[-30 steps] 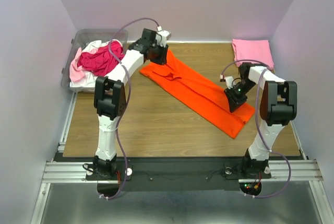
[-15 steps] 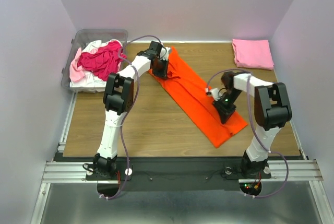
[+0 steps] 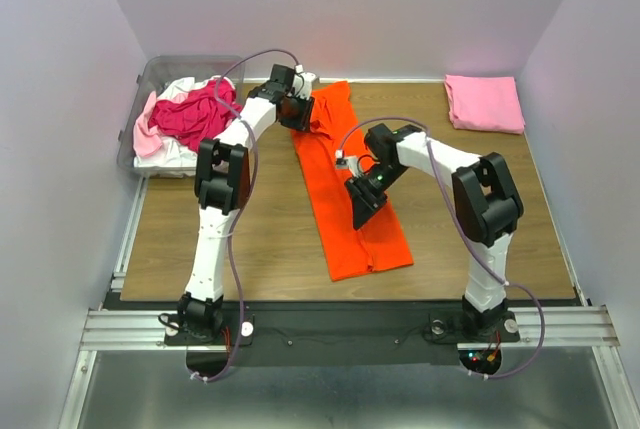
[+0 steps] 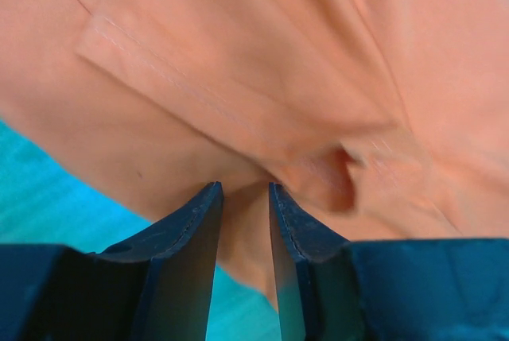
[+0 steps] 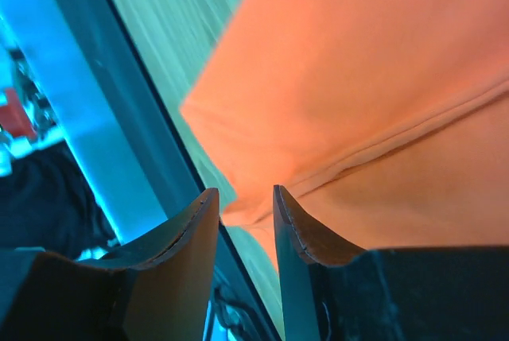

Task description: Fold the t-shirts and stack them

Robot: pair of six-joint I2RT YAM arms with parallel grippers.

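"Where is the left gripper (image 3: 297, 112)?"

"At the far end of the table (image 3: 220, 219), over the top end of the orange t-shirt (image 3: 330, 184). The overhead view shows it best. The left gripper (image 4: 242, 190) has its fingers part open, and the orange t-shirt (image 4: 262, 79) lies beyond them, not held."

"And the other?"

"The right gripper (image 3: 365, 199) sits about halfway along the shirt, toward its right edge. Up close, the right gripper (image 5: 242, 194) is part open too, with the orange t-shirt (image 5: 382, 79) lying beyond its fingers."

"How does the shirt lie?"

"It's a long narrow strip, flat on the wood. Its long axis runs from the far edge toward the arm bases, drifting a little to the right as it comes near. The near end stops short of the table's front edge."

"Which end is the collar?"

"I can't tell from above. The left wrist view shows a stitched hem on a flap lying across the cloth, which the overhead view doesn't show. The right wrist view shows a raised seam line, and the strip's edge with wood beyond it. Only the overhead view takes in the rest. A folded pink t-shirt (image 3: 484, 102) lies in the far right corner, well apart. At the far left, a clear bin (image 3: 170, 67) holds a magenta t-shirt (image 3: 195, 114) heaped on paler shirts (image 3: 150, 139)."
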